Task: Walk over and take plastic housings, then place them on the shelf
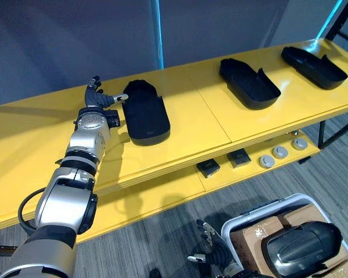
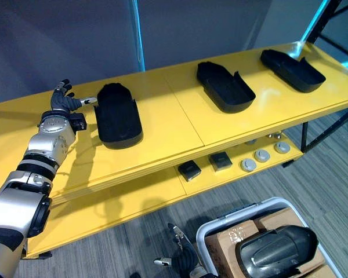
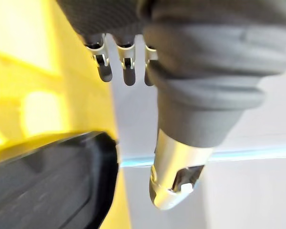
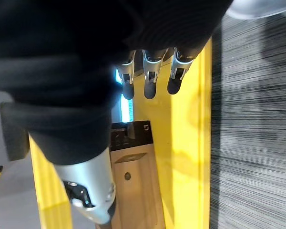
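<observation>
Lying just right of the left hand (image 1: 96, 99), a black plastic housing (image 1: 145, 117) sits on the yellow shelf (image 1: 203, 119).
That hand is empty, fingers loose, thumb spread. Two more housings (image 1: 249, 84) lie farther right. Low down, the right hand (image 1: 212, 244) hangs with fingers apart beside a bin (image 1: 250, 220) holding another housing (image 1: 301, 248).

Shelf (image 1: 197, 116) smooth yellow, low sheen, plastic housings (image 1: 145, 113) on it matt black, bin (image 1: 261, 213) smooth white plastic, housing (image 1: 301, 249) inside glossier dark plastic, boxes (image 1: 252, 234) brown cardboard, floor (image 1: 336, 168) grey ribbed carpet, left hand (image 1: 97, 99) fingers (image 3: 104, 70) silver metal, cover (image 3: 205, 95) dark ribbed fabric.
</observation>
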Robot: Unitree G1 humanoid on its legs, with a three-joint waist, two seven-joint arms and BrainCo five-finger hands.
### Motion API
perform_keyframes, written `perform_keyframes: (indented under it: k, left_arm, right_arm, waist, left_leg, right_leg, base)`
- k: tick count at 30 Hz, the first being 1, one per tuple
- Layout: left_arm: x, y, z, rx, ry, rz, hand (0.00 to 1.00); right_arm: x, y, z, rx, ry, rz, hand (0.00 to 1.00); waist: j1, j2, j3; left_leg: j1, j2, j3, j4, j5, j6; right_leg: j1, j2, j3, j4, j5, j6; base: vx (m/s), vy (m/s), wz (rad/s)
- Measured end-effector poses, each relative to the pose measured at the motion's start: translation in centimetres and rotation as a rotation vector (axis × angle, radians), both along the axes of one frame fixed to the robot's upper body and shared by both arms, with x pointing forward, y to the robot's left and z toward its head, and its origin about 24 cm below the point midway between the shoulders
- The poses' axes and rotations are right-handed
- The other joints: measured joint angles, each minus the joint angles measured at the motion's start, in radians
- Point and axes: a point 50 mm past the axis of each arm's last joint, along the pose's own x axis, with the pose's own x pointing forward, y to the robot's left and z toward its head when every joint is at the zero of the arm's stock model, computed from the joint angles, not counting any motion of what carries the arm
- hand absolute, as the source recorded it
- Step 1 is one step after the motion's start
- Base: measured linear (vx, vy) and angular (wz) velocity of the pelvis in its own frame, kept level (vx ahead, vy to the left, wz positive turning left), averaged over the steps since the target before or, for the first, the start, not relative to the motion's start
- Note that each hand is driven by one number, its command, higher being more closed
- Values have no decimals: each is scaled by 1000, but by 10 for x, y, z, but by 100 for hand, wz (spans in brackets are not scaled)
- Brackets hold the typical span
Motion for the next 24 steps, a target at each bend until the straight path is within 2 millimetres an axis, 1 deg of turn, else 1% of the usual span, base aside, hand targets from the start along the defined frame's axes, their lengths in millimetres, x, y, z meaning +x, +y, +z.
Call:
perform_keyframes:
  k: [1, 2, 4, 5, 6, 7, 8, 9, 10, 11, 12, 13, 14, 15, 16, 17, 18, 19, 20, 21, 22, 23, 24]
  left_arm:
    - [-3, -5, 1, 10, -33, -14, 0]
    - [-11, -15, 2, 34, -100, -40, 0]
    - [-44, -36, -10, 32, -269, -97, 0]
    - [-69, -45, -28, 18, -340, -86, 0]
    - [-89, -50, -43, 3, -369, -74, 0]
    - [-111, -55, -65, -22, -375, -50, 0]
    - [-122, -57, -75, -33, -369, -37, 0]
    - [-142, -59, -95, -55, -338, -3, 0]
    - [-150, -60, -102, -63, -321, 13, 0]
    - [-165, -59, -115, -69, -291, 48, 0]
    - [-178, -57, -126, -79, -262, 80, 0]
    - [-183, -56, -130, -86, -249, 93, 0]
    - [-191, -53, -137, -98, -231, 120, 0]
    - [-195, -50, -141, -103, -217, 147, 0]
    - [-197, -49, -143, -106, -214, 154, 0]
    - [-202, -43, -145, -112, -211, 189, 0]
    - [-206, -37, -147, -119, -210, 224, 0]
    - [-206, -35, -147, -122, -210, 230, 0]
    - [-206, -34, -147, -122, -216, 237, 0]
    - [-206, -35, -146, -125, -220, 228, 0]
    - [-205, -37, -145, -130, -224, 214, 0]
    - [-202, -41, -143, -139, -236, 194, 0]
    - [-197, -43, -138, -151, -263, 179, 0]
  right_arm:
    - [0, -1, -1, -1, 5, -3, 0]
    - [-1, -2, -3, -5, 12, -9, 0]
    - [-1, -8, -7, -17, 26, -32, 0]
    - [-1, -13, -8, -21, 28, -57, 0]
    - [0, -18, -7, -25, 20, -83, 0]
    - [1, -25, -5, -20, 0, -132, 0]
    - [3, -28, -4, -17, -10, -160, 0]
    - [6, -37, 0, -16, -37, -218, 0]
    - [7, -41, 4, -17, -57, -250, 0]
    - [11, -49, 14, -25, -118, -307, 0]
    - [14, -57, 26, -31, -187, -363, 0]
    - [16, -61, 32, -32, -220, -390, 0]
    - [19, -67, 42, -39, -281, -432, 0]
    - [22, -73, 49, -44, -325, -468, 0]
    - [23, -74, 53, -46, -343, -479, 0]
    - [27, -78, 58, -60, -373, -486, 0]
    - [33, -77, 65, -62, -407, -475, 0]
    - [35, -77, 67, -63, -420, -473, 0]
    - [37, -78, 72, -66, -443, -474, 0]
    - [34, -79, 75, -70, -456, -475, 0]
    - [31, -79, 80, -66, -472, -475, 0]
    - [25, -79, 83, -62, -483, -477, 0]
    - [18, -77, 84, -48, -479, -487, 0]
  waist:
    - [1, 1, -9]
    - [7, 2, -20]
    - [25, 12, -45]
    - [31, 25, -69]
    - [37, 32, -79]
    - [43, 40, -85]
    - [45, 41, -86]
    - [53, 43, -92]
    - [56, 43, -94]
    - [61, 43, -95]
    - [71, 43, -101]
    - [78, 43, -108]
    - [80, 41, -114]
    - [80, 37, -116]
    - [83, 37, -119]
    - [109, 45, -125]
    - [135, 56, -131]
    - [141, 60, -133]
    - [140, 64, -137]
    - [138, 66, -138]
    - [132, 66, -141]
    - [119, 66, -141]
    - [112, 41, -123]
  left_leg:
    - [1, 0, -5, 0, 0, 0]
    - [2, 0, -11, 0, 0, 0]
    - [17, -1, -14, -2, 0, 0]
    - [24, 0, -16, -13, 0, 0]
    - [31, 0, -17, -15, 0, 0]
    - [39, 0, -23, -16, -1, -1]
    - [44, 0, -24, -16, -2, -2]
    - [46, 2, -23, -16, -6, -6]
    - [45, 3, -21, -16, -9, -10]
    - [45, 6, -11, -16, -15, -18]
    - [48, 10, 13, -16, -22, -20]
    - [50, 13, 31, -16, -25, -22]
    - [55, 19, 58, 2, -47, -31]
    - [36, 21, 63, 80, -98, -42]
    - [17, 19, 50, 137, -134, -49]
    - [-17, 4, -67, 282, -213, -28]
    - [-36, -5, -222, 394, -285, -15]
    - [-44, -7, -290, 439, -314, -21]
    - [-50, -25, -422, 521, -364, -41]
    - [-50, -44, -504, 571, -403, -53]
    - [-48, -51, -523, 575, -427, -43]
    - [-46, -52, -514, 568, -455, -19]
    - [-53, -72, -464, 577, -469, 2]
  right_leg:
    - [5, 0, -6, -4, 0, 0]
    - [12, 0, -12, -6, 0, 0]
    - [28, 0, -15, -6, -6, 3]
    - [31, 0, -20, -6, -9, 4]
    - [37, 0, -27, -6, -12, 5]
    - [49, 0, -32, -5, -14, 6]
    - [54, 0, -33, -5, -16, 6]
    - [55, 2, -33, -3, -18, 7]
    - [54, 3, -33, -3, -21, 5]
    - [51, 7, -28, -2, -28, 13]
    - [39, 12, -1, -1, -28, 14]
    - [29, 16, 21, 0, -28, 14]
    - [14, 25, 63, 9, -28, 14]
    - [3, 31, 109, 29, -28, 14]
    - [-8, 34, 135, 44, -28, 14]
    - [-40, 64, 217, 79, -28, 14]
    - [-63, 112, 316, 110, -25, 11]
    - [-71, 133, 357, 122, -23, 11]
    - [-95, 170, 422, 157, -21, 12]
    - [-126, 201, 483, 197, -22, 19]
    - [-152, 220, 523, 219, -23, 31]
    - [-181, 231, 558, 234, -18, 46]
    - [-199, 233, 617, 238, 9, 69]
  base:
    - [32, 21, 19]
    - [28, 17, 14]
    - [35, 23, 8]
    - [47, 30, 5]
    - [38, 27, 9]
    - [26, 22, 9]
    - [-4, 22, 11]
    - [-21, 19, 8]
    - [-47, 17, 1]
    - [-69, 6, -23]
    - [-77, 3, -43]
    - [-86, 4, -76]
    - [-75, 6, -88]
    - [-70, 9, -91]
    - [-62, 46, -136]
    - [-36, 61, -210]
    - [-14, 120, -235]
    - [-6, 173, -234]
    - [-38, 246, -205]
    - [-93, 282, -204]
    - [-105, 244, -160]
    - [-161, 268, -136]
    - [-169, 227, -126]
